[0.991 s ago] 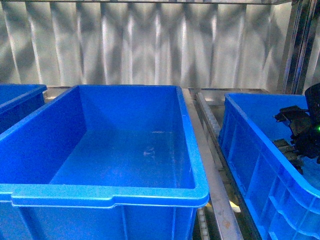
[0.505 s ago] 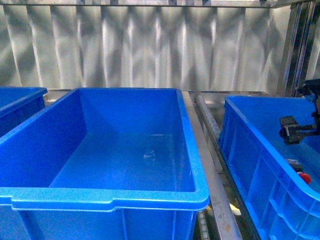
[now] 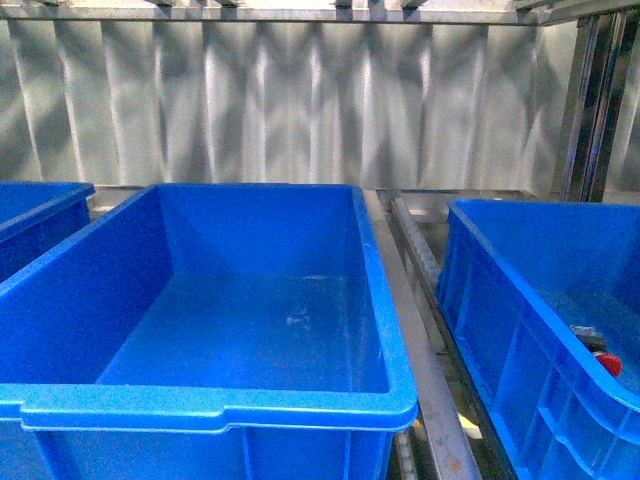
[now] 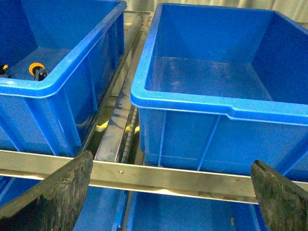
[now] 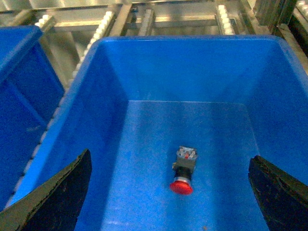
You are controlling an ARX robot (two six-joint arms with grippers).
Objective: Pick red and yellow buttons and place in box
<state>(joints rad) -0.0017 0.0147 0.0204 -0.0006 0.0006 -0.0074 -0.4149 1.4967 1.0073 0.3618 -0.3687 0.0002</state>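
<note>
Currently no part of the task shows as done. The centre bin [image 3: 220, 405], which I judge to be the receiving box, holds nothing on its visible floor.

Stock outstanding:
- One red button [image 5: 183, 173] lies on its side on the floor of the right bin [image 3: 500, 330], towards its near end, clear of the walls.
- One yellow button [image 4: 36, 69] sits in the left bin [image 4: 57, 79], close to a side wall. A further dark item at that picture's edge is too cropped to identify.

Grippers:
- The right gripper [image 5: 169, 155] hangs above the right bin and over the red button, jaws spread wide and holding nothing.
- The left gripper [image 4: 172, 161] faces the near walls of the left and centre bins, jaws likewise released and empty.
- Neither arm appears in the front view.

Both picks and both placements therefore remain.

Materials:
- The bins are glossy moulded blue plastic, deep and rectangular, with thick rolled rims and ribbed outer walls.
- The red button has a smooth domed cap on a black and silver body.
- The finger pads look dark and coarse.
- A metal roller rail [image 3: 420, 250] runs between the bins, and the backdrop is a grey curtain hanging in folds.
</note>
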